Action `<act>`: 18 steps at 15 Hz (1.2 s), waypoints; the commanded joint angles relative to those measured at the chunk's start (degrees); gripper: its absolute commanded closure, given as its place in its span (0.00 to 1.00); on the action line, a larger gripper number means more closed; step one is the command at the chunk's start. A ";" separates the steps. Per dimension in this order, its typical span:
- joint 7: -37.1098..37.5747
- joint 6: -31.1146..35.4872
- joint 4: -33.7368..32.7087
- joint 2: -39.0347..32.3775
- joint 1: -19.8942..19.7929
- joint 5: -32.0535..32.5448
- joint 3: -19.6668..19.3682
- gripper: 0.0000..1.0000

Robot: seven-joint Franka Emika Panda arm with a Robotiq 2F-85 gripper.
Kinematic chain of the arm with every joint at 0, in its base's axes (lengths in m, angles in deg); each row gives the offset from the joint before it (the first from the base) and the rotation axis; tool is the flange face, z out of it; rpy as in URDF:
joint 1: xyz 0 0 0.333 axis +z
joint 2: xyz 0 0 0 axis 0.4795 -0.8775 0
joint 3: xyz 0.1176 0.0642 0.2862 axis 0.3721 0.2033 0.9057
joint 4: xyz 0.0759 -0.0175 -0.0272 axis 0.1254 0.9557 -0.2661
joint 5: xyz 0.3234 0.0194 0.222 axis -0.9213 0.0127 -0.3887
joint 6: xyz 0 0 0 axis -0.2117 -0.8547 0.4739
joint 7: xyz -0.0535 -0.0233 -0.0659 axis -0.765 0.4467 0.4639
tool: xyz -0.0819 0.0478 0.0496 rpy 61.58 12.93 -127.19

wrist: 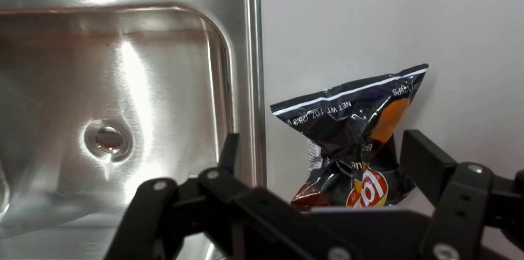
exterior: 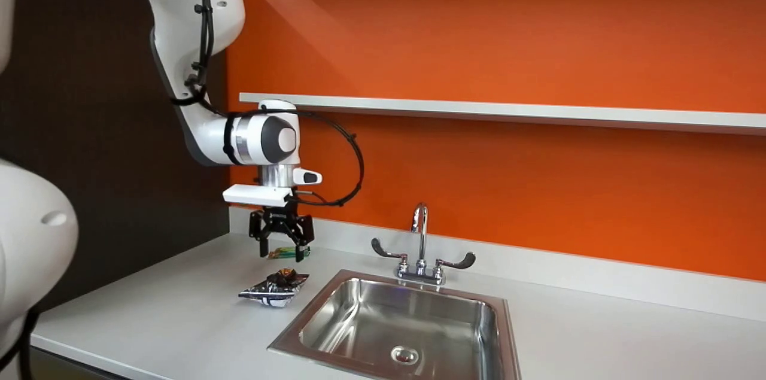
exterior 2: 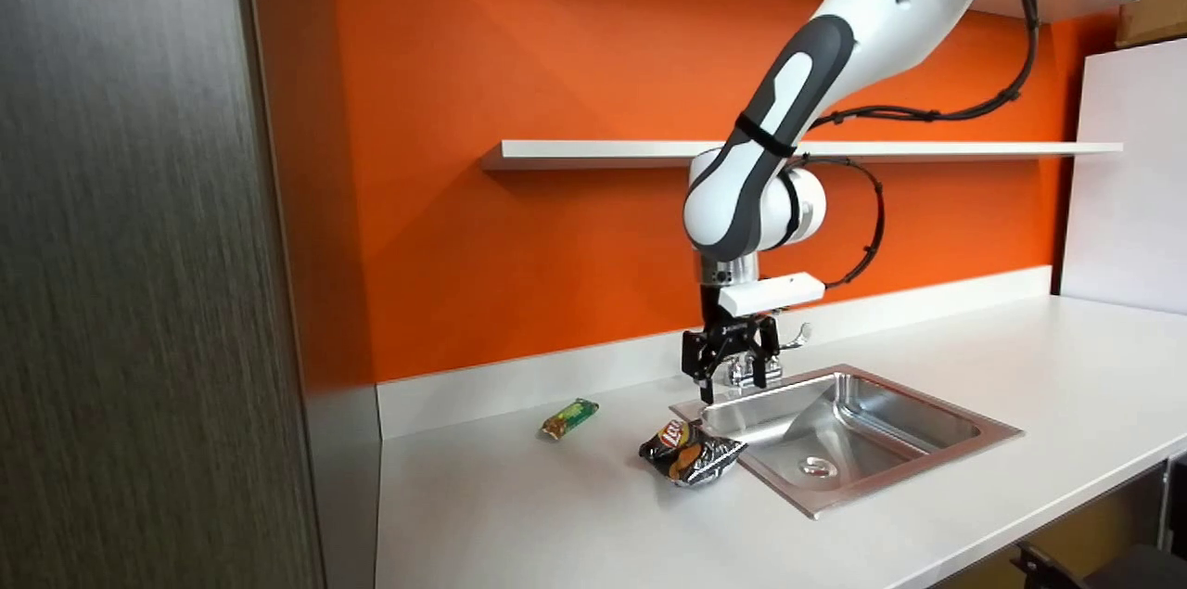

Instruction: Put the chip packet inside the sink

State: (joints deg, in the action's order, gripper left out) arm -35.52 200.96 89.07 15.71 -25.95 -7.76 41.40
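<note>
Hanging above the pale counter (exterior: 179, 308), the gripper (wrist: 321, 142) holds its 2 fingers (wrist: 428, 166) spread well apart. Lower down, clear of them, the crumpled black chip packet (wrist: 352, 135) lies on the counter, outside the sink (wrist: 245, 88) and just beside it. A round drain (wrist: 108, 139) shows in the sink's stainless floor. Farther back, in both exterior views, a small green-wrapped bar (exterior 2: 569, 418) rests near the backsplash (exterior 2: 519, 385). A chrome faucet (exterior: 423, 248) with 2 lever handles (exterior: 465, 261) stands behind the sink. Beyond that, a long white shelf (exterior: 479, 108) runs along the orange wall (exterior: 538, 39).
</note>
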 commanded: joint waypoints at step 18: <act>0.50 -1.63 -14.22 -16.73 3.23 -0.48 -0.82 0.00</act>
State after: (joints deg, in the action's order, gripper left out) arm -35.45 200.91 76.51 0.13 -23.66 -7.80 41.17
